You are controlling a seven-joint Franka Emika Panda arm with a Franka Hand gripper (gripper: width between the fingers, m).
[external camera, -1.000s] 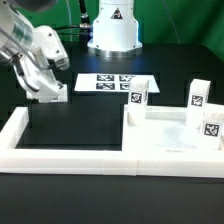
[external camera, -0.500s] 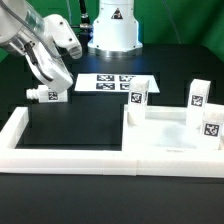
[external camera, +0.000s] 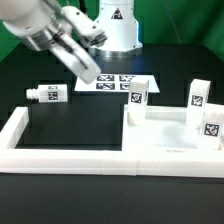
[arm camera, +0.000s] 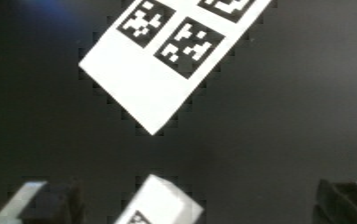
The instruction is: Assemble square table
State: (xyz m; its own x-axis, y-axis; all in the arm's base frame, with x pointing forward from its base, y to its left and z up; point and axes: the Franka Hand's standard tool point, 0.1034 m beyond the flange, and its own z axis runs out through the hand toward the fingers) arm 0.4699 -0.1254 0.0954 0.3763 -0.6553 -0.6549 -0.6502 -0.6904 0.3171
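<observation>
One leg [external camera: 47,93] lying alone, fingers [arm camera: 27,202] spread and empty, near marker board [external camera: 108,84]

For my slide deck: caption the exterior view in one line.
Open gripper hovers near the marker board; one leg lies on its side, three legs stand by the tabletop.

On the worktop [external camera: 75,125], the marker board [external camera: 115,84] lies at the back. The lying leg [external camera: 47,93] rests apart from it, toward the exterior view's left. The border wall [external camera: 60,158] runs along the front and left. The tabletop [external camera: 165,135] sits behind the front wall, at the exterior view's right. At its far left corner stands the corner leg [external camera: 138,97], with the back leg [external camera: 197,95] and the right leg [external camera: 211,126] further right.
</observation>
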